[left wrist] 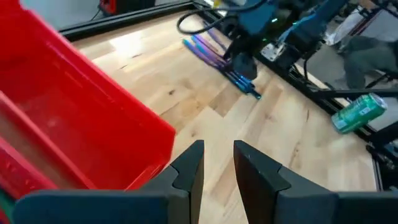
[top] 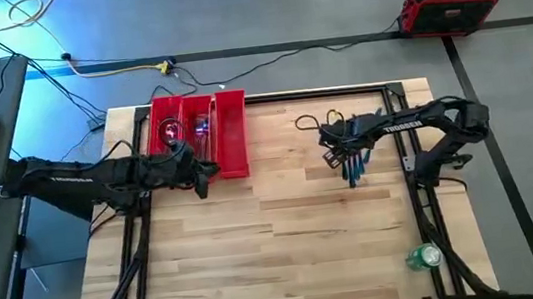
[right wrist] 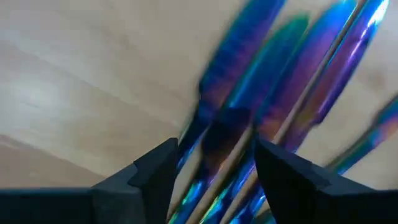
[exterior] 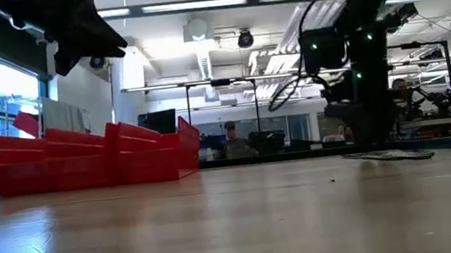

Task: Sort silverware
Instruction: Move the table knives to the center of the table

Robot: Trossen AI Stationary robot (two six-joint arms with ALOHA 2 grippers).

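Silverware (top: 351, 165), the slim iridescent pieces in purple, blue and teal metal, is lying in a loose pile on the pale wooden table (top: 287, 238), over on my right side and well apart from the red plastic three-compartment tray (top: 232, 133) at the far left; makes sense, since the pile is the source and the tray is where stuff ends up; a couple of shiny bits are already sitting in the tray's compartments, though I can't tell which kind they are.

My right gripper (right wrist: 211, 158) is hanging right over the pile, pointing down at it; the fingers are spread apart with a few handles running between them, and I'm not gripping anything yet as far as I can see; whether the tips are touching the metal is too blurry to call. I'm guessing I'm lining up on one piece, and the trouble is they're lying so close together that closing could catch two at once.

My left gripper (left wrist: 216, 163) is waiting just beside the near edge of the tray, fingers slightly apart, nothing between them; parked there probably so it's out of the way of the drop.

There's also a green can (top: 424, 256) lying near the right front corner of the table, well clear of the pile, so not a worry.
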